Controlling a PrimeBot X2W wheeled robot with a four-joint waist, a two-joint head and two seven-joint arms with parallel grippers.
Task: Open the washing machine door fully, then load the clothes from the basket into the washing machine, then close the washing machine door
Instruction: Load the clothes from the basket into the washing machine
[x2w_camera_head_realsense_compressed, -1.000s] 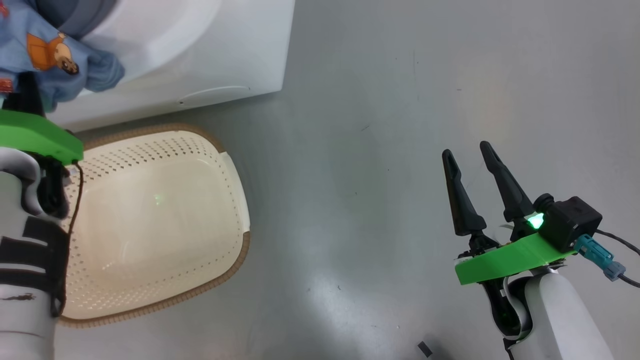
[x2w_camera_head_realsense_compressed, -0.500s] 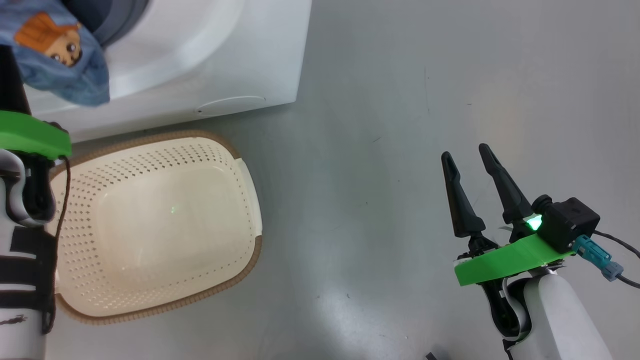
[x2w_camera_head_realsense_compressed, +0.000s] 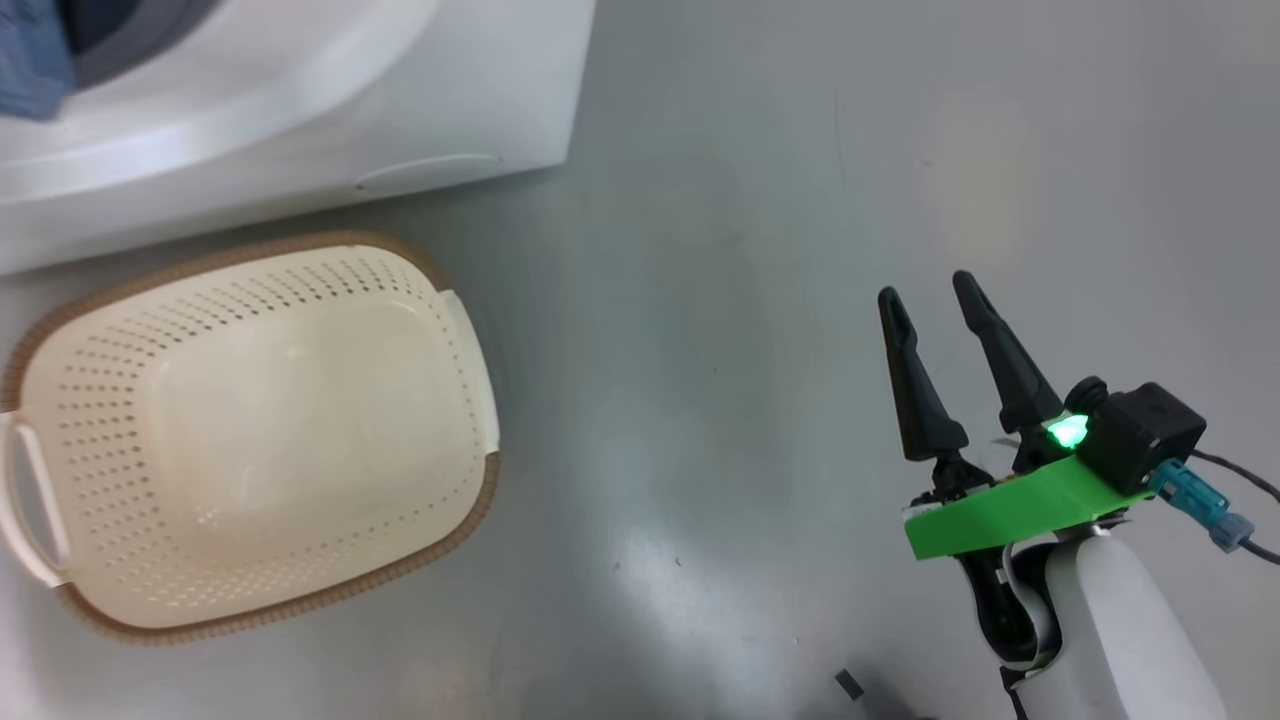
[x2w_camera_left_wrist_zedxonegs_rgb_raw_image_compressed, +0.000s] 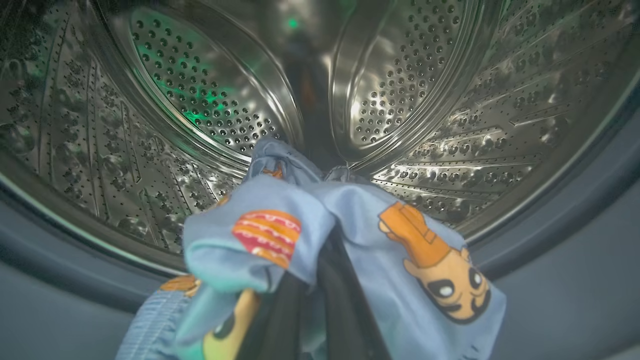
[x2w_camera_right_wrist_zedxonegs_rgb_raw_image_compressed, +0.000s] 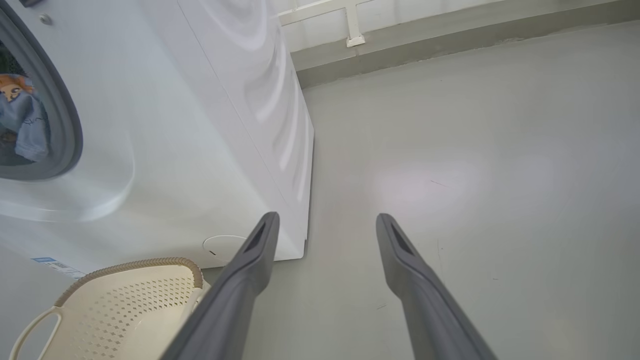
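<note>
At the mouth of the steel drum (x2w_camera_left_wrist_zedxonegs_rgb_raw_image_compressed: 210, 90) of the washing machine (x2w_camera_right_wrist_zedxonegs_rgb_raw_image_compressed: 200, 125), soft, light, limp clothes (x2w_camera_left_wrist_zedxonegs_rgb_raw_image_compressed: 425, 260) pinched in the tightly closed left gripper (x2w_camera_left_wrist_zedxonegs_rgb_raw_image_compressed: 320, 285), apparently by a bunched fold, tips hidden; best taken at such folds. Cream basket (x2w_camera_head_realsense_compressed: 260, 440) empty on the floor (x2w_camera_head_realsense_compressed: 750, 200); right gripper (x2w_camera_head_realsense_compressed: 927, 290) spread wide, holding nothing.

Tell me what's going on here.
The left tool is shut on a bundle of the blue printed clothes, holding it at the mouth of the washing machine, in front of its steel drum. The cream basket sits empty on the floor beside the machine. The right tool hangs open off to the side, holding nothing.
</note>
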